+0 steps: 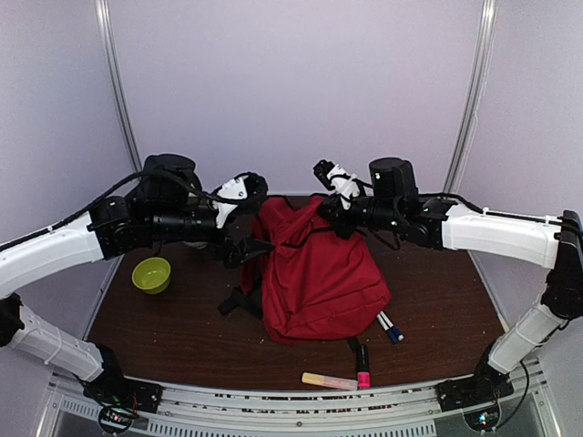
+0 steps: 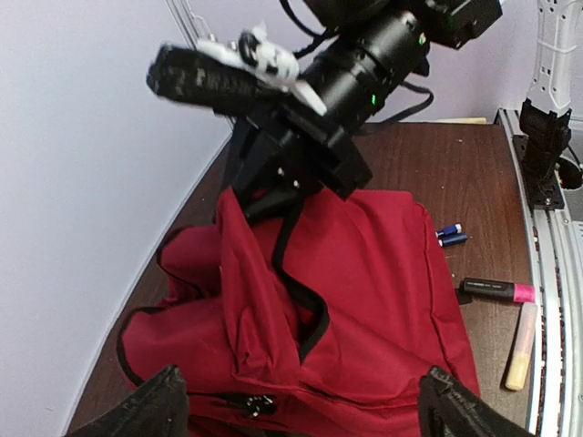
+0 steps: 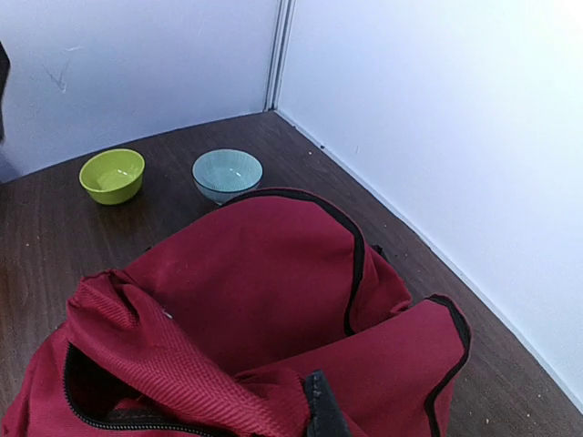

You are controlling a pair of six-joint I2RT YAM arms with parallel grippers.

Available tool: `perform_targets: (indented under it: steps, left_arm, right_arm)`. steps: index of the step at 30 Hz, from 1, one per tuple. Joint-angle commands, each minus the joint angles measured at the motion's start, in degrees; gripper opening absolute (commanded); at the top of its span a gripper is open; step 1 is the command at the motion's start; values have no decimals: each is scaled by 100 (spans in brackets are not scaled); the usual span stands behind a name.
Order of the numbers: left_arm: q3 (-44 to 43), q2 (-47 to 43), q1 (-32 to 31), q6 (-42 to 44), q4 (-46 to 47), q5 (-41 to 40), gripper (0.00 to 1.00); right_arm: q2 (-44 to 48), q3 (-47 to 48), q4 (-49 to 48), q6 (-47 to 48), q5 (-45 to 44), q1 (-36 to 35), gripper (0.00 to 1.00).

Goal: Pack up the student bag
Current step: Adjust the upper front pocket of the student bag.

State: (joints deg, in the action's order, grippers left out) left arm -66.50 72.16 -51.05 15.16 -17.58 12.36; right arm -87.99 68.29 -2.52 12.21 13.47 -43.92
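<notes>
Dark wood-grain counter under pale lilac walls carries the student bag at its middle. It is soft, rumpled red woven fabric edged with black zip tape, with black straps trailing at its left. The right claw is pinched tight on the bag's upper edge, which stands raised in a peak. The left claw hangs over the bag, fingers spread wide, gripping nothing. The right wrist view alone gives a clear sight of a glossy pale blue bowl beside a round lime bowl. The left wrist view shows blue-capped pens, a black-and-pink highlighter and a pale yellow marker near the bag.
</notes>
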Motion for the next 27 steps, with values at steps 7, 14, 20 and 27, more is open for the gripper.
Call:
perform_targets:
  steps: [7, 14, 20, 27]
  left_arm:
    - [-1859, 1711, 157, -127, -606, 10, 93]
    - [-2380, 2492, 734, -354, -283, 549, 59]
    - [-2439, 2878, 754, -279, -480, 829, 19]
    - [-2104, 2598, 758, -358, 79, 632, 0]
  right_arm:
    - [145, 317, -1158, 414, 194, -130, 0]
    - [361, 85, -1230, 415, 328, -141, 0]
    - [482, 14, -1314, 414, 378, -145, 0]
    - [979, -84, -598, 487, 448, -117, 46]
